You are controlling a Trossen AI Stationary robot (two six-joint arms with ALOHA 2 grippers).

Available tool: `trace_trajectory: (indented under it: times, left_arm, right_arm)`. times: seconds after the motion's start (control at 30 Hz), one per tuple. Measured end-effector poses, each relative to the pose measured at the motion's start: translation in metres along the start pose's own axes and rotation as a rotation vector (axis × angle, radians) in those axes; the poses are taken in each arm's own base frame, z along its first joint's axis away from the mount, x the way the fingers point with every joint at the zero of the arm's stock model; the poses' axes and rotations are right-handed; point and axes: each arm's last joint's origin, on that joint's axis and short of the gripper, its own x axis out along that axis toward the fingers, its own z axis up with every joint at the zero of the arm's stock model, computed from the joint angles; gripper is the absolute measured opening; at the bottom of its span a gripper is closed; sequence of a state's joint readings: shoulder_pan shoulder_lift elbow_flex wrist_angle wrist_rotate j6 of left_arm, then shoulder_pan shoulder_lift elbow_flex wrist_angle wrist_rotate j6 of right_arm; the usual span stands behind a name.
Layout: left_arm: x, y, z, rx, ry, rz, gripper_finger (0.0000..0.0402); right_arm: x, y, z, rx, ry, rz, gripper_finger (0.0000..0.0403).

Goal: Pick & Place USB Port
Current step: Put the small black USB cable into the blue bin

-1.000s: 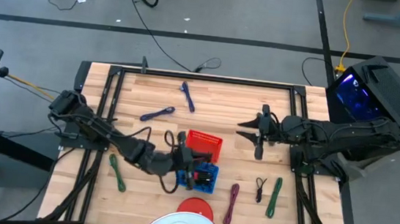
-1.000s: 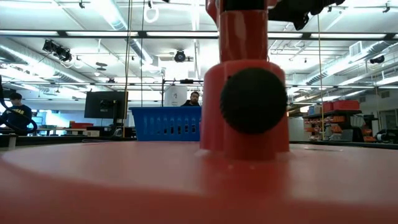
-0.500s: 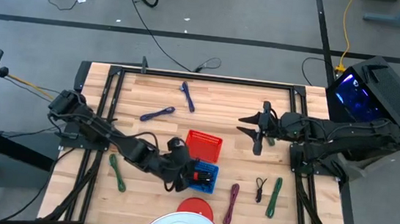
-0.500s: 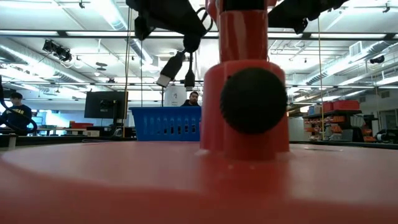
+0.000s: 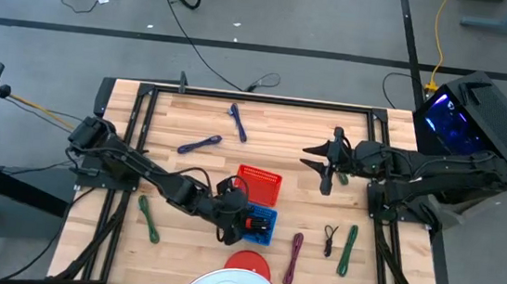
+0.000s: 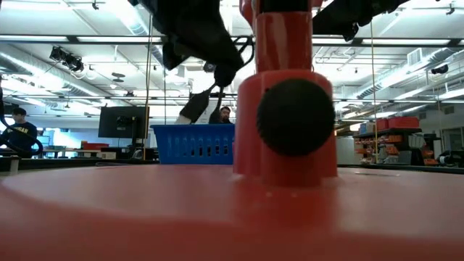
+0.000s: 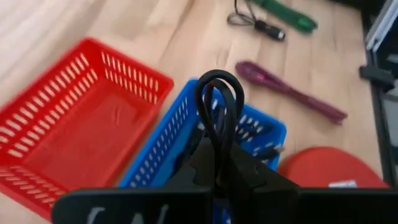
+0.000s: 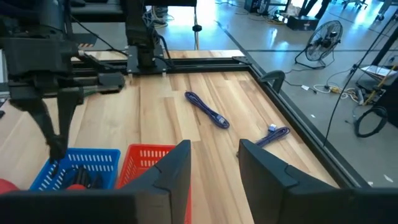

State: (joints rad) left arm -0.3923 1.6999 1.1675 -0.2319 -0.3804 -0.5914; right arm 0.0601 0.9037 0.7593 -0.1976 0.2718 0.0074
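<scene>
The left hand (image 5: 233, 217) is pinching a looped black USB cable (image 7: 219, 118), its fingers pressed together on the cord. Directly below this hand sits the blue slotted plastic basket (image 7: 180, 134), and the cable's plug end hangs down at that basket's rim in the low view. Just beside the basket, on the hand's far side, stands a red slotted plastic basket (image 5: 258, 184), which holds nothing. Near the hand, toward the tabletop's front edge, lie a purple bundled cable (image 5: 294, 257), a small black cable (image 5: 329, 240) and a green cable (image 5: 348, 248). The right hand (image 5: 328, 160) hovers well apart over the wooden tabletop (image 5: 282, 131), fingers spread and holding nothing.
</scene>
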Motion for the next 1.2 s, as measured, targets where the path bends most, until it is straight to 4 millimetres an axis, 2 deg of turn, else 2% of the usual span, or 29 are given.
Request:
trace_trajectory:
  times: [0.27,0.57,0.77,0.93,1.07,1.2]
  left_arm:
    - [0.012,0.006,-0.001,-0.028,0.049,-0.029,0.0021]
    - [0.013,0.002,0.001,-0.021,0.066,-0.132,0.0133]
    - [0.013,0.002,0.001,-0.024,0.064,-0.132,0.0183]
    - [0.013,0.001,0.005,-0.02,0.033,-0.147,0.0198]
    - [0.012,-0.005,0.016,0.01,-0.083,-0.214,0.0196]
    - [0.01,-0.01,0.024,0.068,-0.163,-0.273,0.0191]
  right_arm:
    - [0.0,0.0,0.0,0.0,0.001,0.0,0.0135]
    - [0.0,0.0,-0.001,-0.002,0.005,0.0,0.0135]
    - [0.0,0.0,-0.001,-0.002,0.005,0.001,0.0135]
    - [0.0,0.0,-0.001,-0.003,0.005,0.001,0.0135]
    - [0.0,0.0,-0.002,-0.008,0.016,0.001,0.0135]
    - [-0.001,0.001,-0.011,0.028,0.108,0.045,0.0135]
